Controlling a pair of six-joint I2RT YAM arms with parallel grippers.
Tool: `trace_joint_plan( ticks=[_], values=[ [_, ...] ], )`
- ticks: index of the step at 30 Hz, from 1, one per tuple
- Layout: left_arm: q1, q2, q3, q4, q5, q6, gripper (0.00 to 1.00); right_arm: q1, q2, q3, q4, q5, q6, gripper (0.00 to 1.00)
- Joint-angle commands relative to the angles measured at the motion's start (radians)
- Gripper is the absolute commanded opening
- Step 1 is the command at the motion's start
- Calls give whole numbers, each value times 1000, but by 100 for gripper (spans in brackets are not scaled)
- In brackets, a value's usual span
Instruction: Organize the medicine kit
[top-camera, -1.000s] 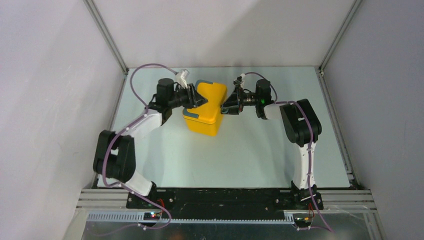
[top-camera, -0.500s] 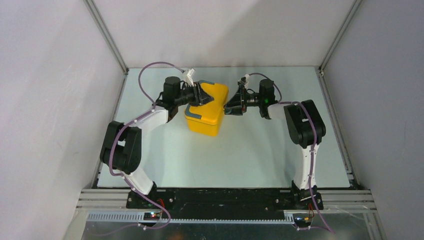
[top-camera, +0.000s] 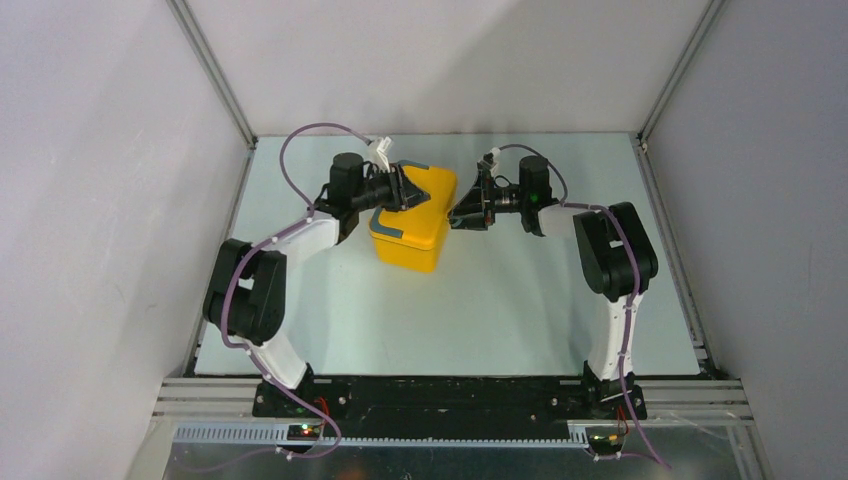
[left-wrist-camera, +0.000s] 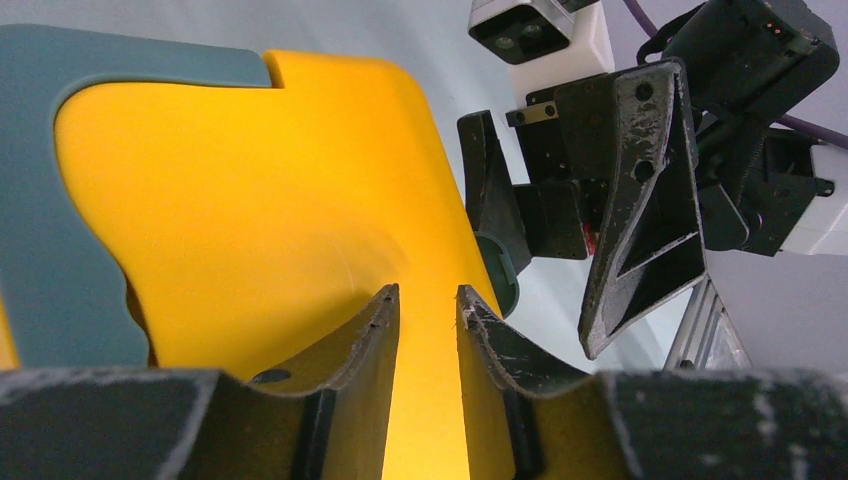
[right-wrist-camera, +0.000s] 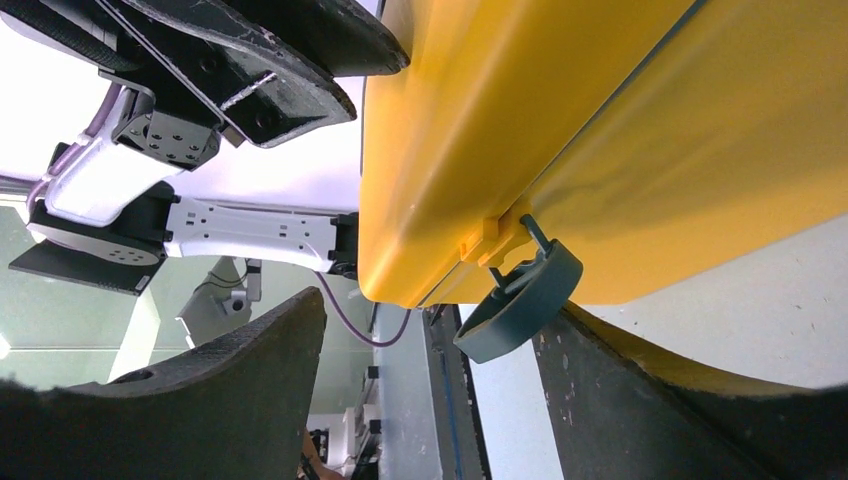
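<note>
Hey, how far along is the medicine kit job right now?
Nothing looks organized yet: the medicine kit sits on the table with its lid down, no contents showing. In hand: the left end effector hovers over the lid, and the right end effector is open around the side latch. Left: opening it and sorting what's inside.

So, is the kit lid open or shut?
Shut: the medicine kit lid lies flush on the base, only a thin seam by the latch.
</note>
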Motion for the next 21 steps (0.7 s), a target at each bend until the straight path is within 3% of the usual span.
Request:
trace_joint_plan(
  ticks=[1, 13, 21],
  values=[
    [-14, 64, -32, -173, -55, 24, 35, 7, -90, 16, 22, -12, -37, 76],
    [-21, 78, -30, -175, -56, 24, 35, 1, -135, 16, -64, -6, -108, 71],
    [-24, 74, -32, -179, -58, 31, 35, 1, -81, 16, 13, -1, -54, 71]
  ],
)
